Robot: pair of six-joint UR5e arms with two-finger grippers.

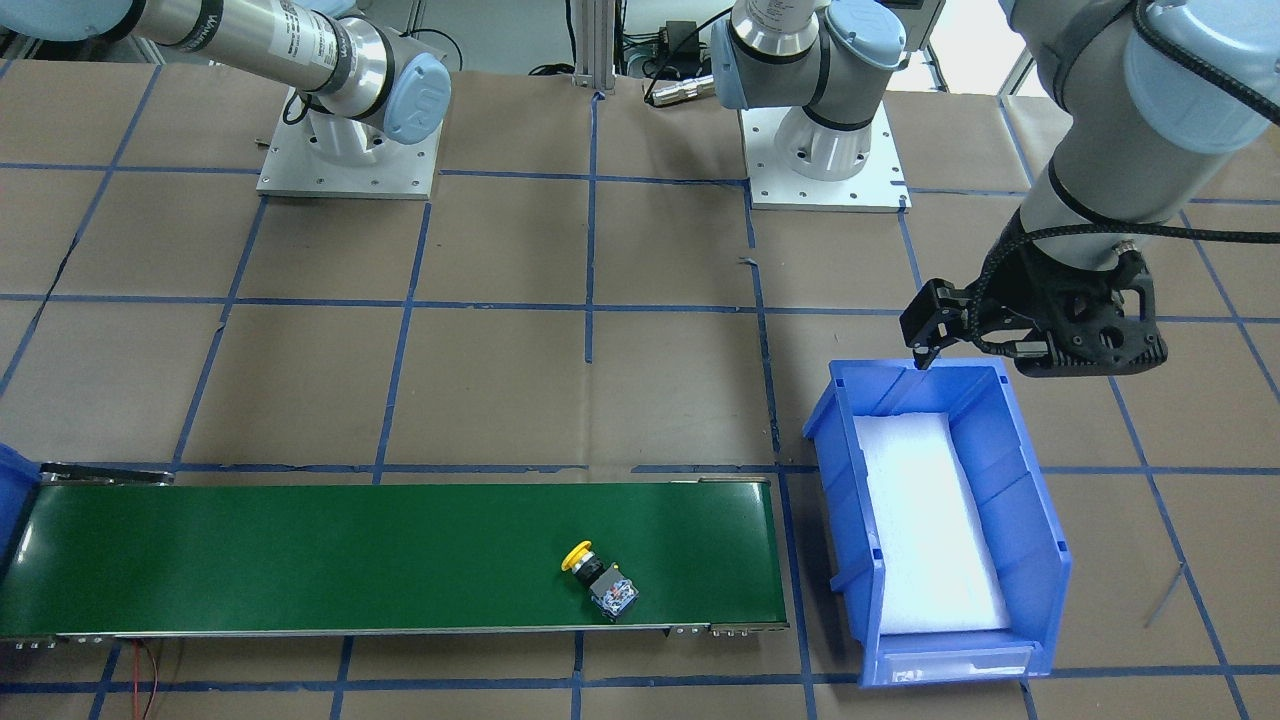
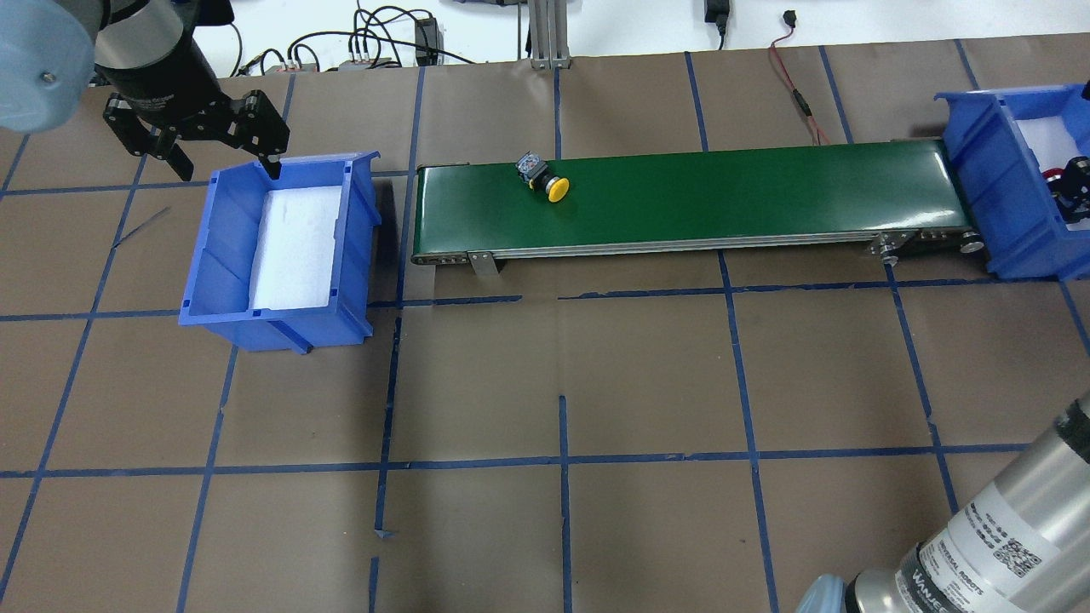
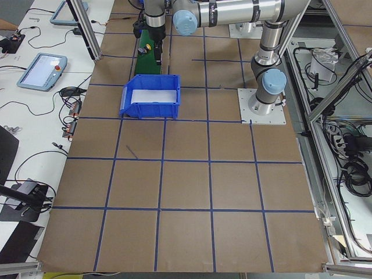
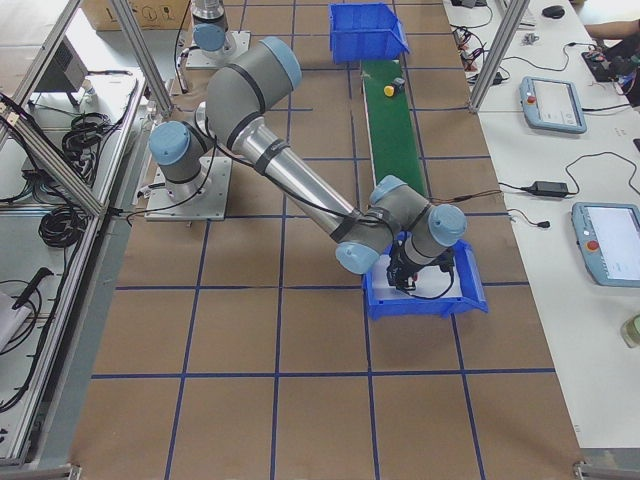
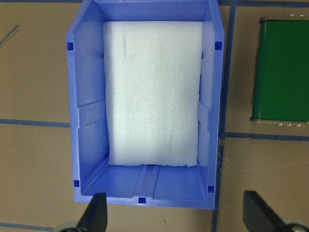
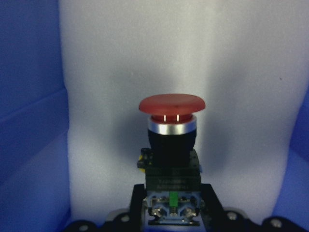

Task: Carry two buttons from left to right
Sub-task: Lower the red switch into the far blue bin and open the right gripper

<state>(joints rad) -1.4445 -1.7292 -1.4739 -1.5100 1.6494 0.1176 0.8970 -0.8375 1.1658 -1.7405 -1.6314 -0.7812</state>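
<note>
**Two buttons out, neither delivered**

Belt (image 2: 724, 187) joins two bins; the left bin (image 2: 213, 255) holds only foam. Left gripper (image 2: 228, 169) hangs spread by its rim; right gripper (image 6: 172, 203), in the right bin (image 2: 979, 170), lets go of the red button (image 6: 172, 145). Yellow button (image 2: 545, 177) lies on the belt's left half.

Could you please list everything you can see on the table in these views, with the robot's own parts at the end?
yellow button: one, yellow cap, lying on its side on the belt
red button: one, red mushroom cap, being let go inside the right bin
conveyor belt: one, green, between the two bins
left bin: one, blue, white foam liner, at the belt's left end
right bin: one, blue, white foam liner, at the belt's right end
table: one, brown paper, blue tape grid
left end effector: one, black, open, above the left bin's far rim
right end effector: one, black, letting go of the red button
</note>
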